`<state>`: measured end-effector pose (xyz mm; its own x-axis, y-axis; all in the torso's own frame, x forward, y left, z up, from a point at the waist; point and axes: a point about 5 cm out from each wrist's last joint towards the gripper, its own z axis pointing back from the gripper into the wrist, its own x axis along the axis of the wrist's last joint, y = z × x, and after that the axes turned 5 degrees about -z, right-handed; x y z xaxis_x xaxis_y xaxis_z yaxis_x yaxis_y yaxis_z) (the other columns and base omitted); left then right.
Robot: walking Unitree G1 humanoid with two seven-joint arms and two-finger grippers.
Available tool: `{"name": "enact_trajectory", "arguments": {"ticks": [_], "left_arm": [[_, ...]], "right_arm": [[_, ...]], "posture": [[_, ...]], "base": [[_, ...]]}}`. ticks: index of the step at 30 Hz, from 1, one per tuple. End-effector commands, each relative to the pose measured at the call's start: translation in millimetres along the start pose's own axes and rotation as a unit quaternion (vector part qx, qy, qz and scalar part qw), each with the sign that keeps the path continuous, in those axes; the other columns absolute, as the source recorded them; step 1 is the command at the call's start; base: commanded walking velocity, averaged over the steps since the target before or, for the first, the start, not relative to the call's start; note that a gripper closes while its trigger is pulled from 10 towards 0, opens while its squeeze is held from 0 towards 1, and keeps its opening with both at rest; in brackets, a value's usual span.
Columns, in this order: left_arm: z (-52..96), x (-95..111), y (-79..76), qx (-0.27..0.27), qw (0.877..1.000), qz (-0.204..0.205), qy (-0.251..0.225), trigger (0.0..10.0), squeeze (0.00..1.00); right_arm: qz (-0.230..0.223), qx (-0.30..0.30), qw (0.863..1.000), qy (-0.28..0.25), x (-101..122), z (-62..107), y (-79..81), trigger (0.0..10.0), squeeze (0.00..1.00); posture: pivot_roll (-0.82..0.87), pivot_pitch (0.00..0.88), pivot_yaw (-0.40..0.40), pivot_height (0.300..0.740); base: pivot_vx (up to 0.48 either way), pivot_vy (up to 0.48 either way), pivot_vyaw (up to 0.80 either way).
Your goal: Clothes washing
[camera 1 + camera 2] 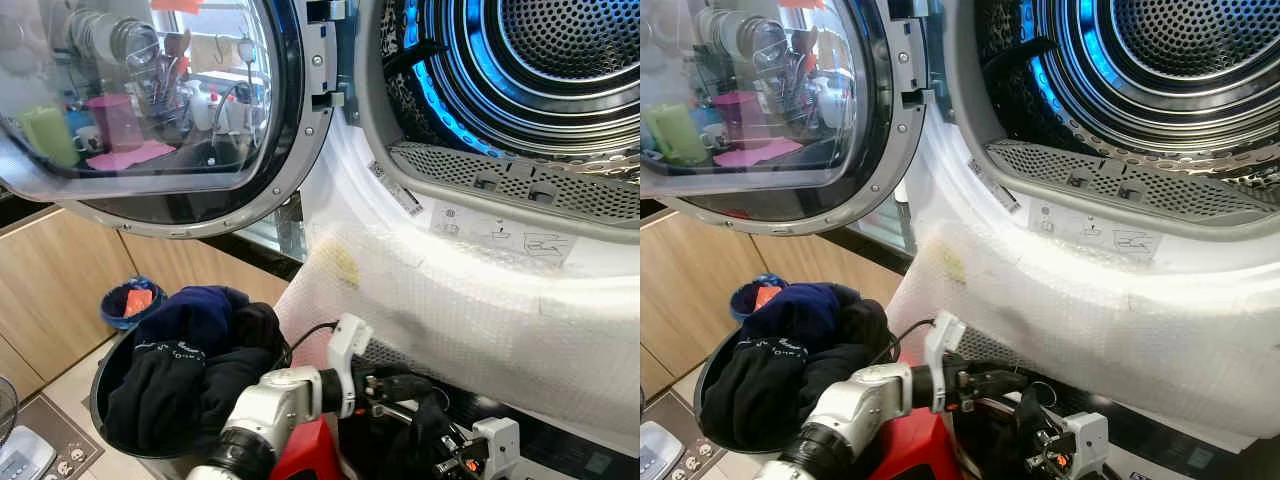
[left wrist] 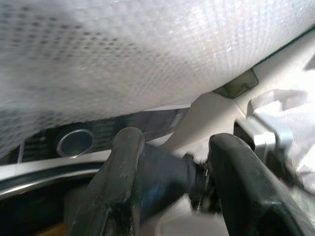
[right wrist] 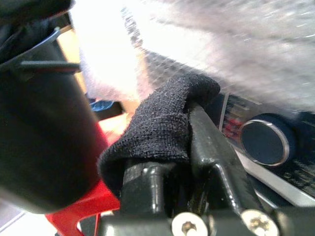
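Left of the dryer drum (image 1: 560, 60), dark clothes (image 1: 190, 365) are heaped in a basket (image 1: 105, 380). Below the drum's open mouth, the left end effector (image 2: 170, 177) is seen with fingers parted around dark cloth; contact is blurred. Beside it, the right end effector (image 3: 172, 162) is clamped on a black sock (image 3: 157, 130), its lower part cut off.

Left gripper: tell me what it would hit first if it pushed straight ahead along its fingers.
Probably the right gripper. The left gripper points at it, a dark cloth between its fingers. Behind lies the white bubble-wrap sheet over the machine front. Depth is unclear.
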<state>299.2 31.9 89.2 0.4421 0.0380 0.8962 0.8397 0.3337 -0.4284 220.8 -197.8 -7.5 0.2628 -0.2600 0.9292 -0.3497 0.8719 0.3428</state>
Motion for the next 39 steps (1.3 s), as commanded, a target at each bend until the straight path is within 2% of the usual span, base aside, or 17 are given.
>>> {"name": "enact_trajectory", "arguments": {"ticks": [1,2,3,5,7,10,12,13,14,17,18,22,23,29,36,38,39], "left_arm": [[9.7,-0.1,1.2,-0.005,1.0,-0.02,0.009,10.0,0.0],[19.5,-3.1,2.7,-0.003,0.999,-0.041,0.012,10.0,0.0],[31.8,-7.1,3.4,0.0,0.997,-0.07,0.018,10.0,0.0],[38.0,-9.8,3.3,-0.003,0.997,-0.078,0.023,10.0,0.0],[53.9,-15.5,0.3,-0.016,0.994,-0.1,0.033,10.0,0.0],[64.8,-16.9,-4.6,-0.025,0.993,-0.113,0.03,10.0,0.0],[78.0,-17.0,-16.4,-0.048,0.99,-0.129,0.025,10.0,0.0],[79.5,-17.0,-18.2,-0.052,0.99,-0.131,0.025,10.0,0.0],[84.4,-16.1,-22.1,-0.049,0.989,-0.138,0.023,10.0,0.0],[91.3,-14.7,-25.8,-0.039,0.988,-0.149,0.017,10.0,0.0],[95.4,-14.7,-27.6,-0.032,0.987,-0.158,0.016,10.0,0.0],[99.4,-12.0,-28.4,-0.011,0.985,-0.172,0.005,10.0,0.0],[101.9,-10.1,-29.4,-0.001,0.983,-0.181,0.003,10.0,0.0],[110.5,0.0,-42.3,0.02,0.973,-0.232,-0.002,10.0,0.0],[109.5,2.5,-56.0,0.037,0.966,-0.254,-0.009,10.0,0.0],[108.8,0.9,-63.8,0.042,0.967,-0.252,-0.013,10.0,0.0],[108.7,0.3,-65.5,0.042,0.967,-0.251,-0.013,10.0,0.0]], "right_arm": [[-0.002,-0.004,1.0,-0.03,14.9,-4.7,-4.0,9.2,0.0],[-0.017,0.0,0.999,-0.045,24.3,-5.2,-7.9,10.0,0.0],[-0.037,0.011,0.997,-0.064,37.5,-5.6,-12.2,10.0,0.0],[-0.039,0.023,0.996,-0.074,45.9,-6.0,-13.5,10.0,0.0],[-0.048,0.066,0.992,-0.094,71.9,-7.2,-15.1,10.0,0.0],[-0.059,0.103,0.987,-0.112,95.0,-8.5,-14.8,10.0,0.0],[-0.065,0.17,0.976,-0.121,122.4,-9.2,-10.0,10.0,0.0],[-0.065,0.179,0.974,-0.122,125.5,-9.2,-9.2,10.0,0.0],[-0.062,0.202,0.97,-0.123,137.4,-10.4,-7.2,10.0,0.0],[-0.042,0.242,0.961,-0.127,153.5,-11.0,-3.1,10.0,0.0],[-0.037,0.263,0.958,-0.112,158.4,-10.1,1.0,10.0,0.0],[-0.033,0.299,0.95,-0.078,163.2,-8.9,9.5,10.0,0.0],[-0.031,0.32,0.944,-0.078,169.9,-7.0,14.5,10.0,0.0],[-0.051,0.336,0.929,-0.146,220.2,-12.1,20.4,10.0,0.0],[-0.065,0.356,0.911,-0.196,265.3,-12.5,25.8,10.0,0.0],[-0.071,0.377,0.896,-0.224,288.9,-11.3,29.5,10.0,0.0],[-0.072,0.383,0.892,-0.228,293.6,-10.7,30.5,10.0,0.0]], "posture": [[-0.01,0.0,0.036,0.74],[-0.01,0.0,0.034,0.74],[-0.01,0.0,0.032,0.74],[-0.01,0.0,0.032,0.74],[0.0,0.0,0.025,0.74],[0.0,0.0,0.016,0.74],[0.01,0.0,0.005,0.74],[0.01,0.0,0.005,0.74],[0.02,0.0,-0.009,0.74],[0.03,0.0,-0.016,0.74],[0.03,0.0,-0.022,0.74],[0.04,0.0,-0.032,0.74],[0.05,0.0,-0.036,0.74],[0.06,0.0,-0.058,0.74],[0.08,0.0,-0.09,0.74],[0.1,0.0,-0.107,0.74],[0.1,0.0,-0.107,0.74]], "base": [[0.0,0.0,0.0],[0.0,0.0,0.0],[0.0,0.0,0.0],[0.0,0.0,0.0],[0.0,0.0,0.0],[0.0,0.0,0.0],[0.0,0.0,0.0],[0.0,0.0,0.0],[0.0,0.0,0.0],[0.0,0.0,0.0],[0.0,0.0,0.0],[0.0,0.0,0.0],[0.0,0.0,0.0],[0.0,0.0,0.0],[0.0,0.0,0.0],[0.0,0.0,0.0],[0.0,0.0,0.0]]}}
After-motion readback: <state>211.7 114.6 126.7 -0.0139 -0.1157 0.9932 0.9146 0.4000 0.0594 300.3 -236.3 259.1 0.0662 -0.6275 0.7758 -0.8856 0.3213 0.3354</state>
